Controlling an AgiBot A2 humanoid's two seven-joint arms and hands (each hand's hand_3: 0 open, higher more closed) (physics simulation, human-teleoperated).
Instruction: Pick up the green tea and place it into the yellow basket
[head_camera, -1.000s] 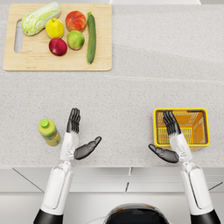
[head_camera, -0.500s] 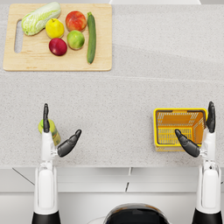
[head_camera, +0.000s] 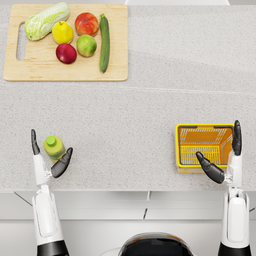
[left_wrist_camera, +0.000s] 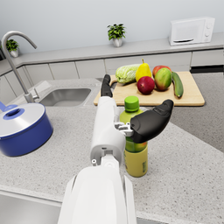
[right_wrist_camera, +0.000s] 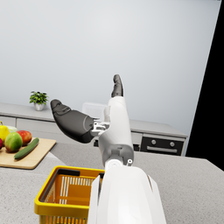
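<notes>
The green tea bottle (head_camera: 54, 147), yellow-green with a green cap, stands upright on the counter at the front left. My left hand (head_camera: 47, 157) is open around it, fingers on its left and thumb on its right, not closed on it. From the left wrist view the bottle (left_wrist_camera: 135, 153) stands just behind the thumb (left_wrist_camera: 151, 122). The yellow basket (head_camera: 182, 150) sits at the front right. My right hand (head_camera: 225, 157) is open over the basket's right part, holding nothing. The right wrist view has the basket (right_wrist_camera: 54, 201) below that hand (right_wrist_camera: 94, 118).
A wooden cutting board (head_camera: 30, 72) at the back left carries a cabbage, several fruits and a cucumber (head_camera: 104, 42). In the left wrist view a blue pot (left_wrist_camera: 22, 129) and a sink (left_wrist_camera: 65, 96) lie beside the bottle.
Both arms have swung outward. The left hand went left to straddle the bottle; the right hand went right, from the basket's left side to its right part.
</notes>
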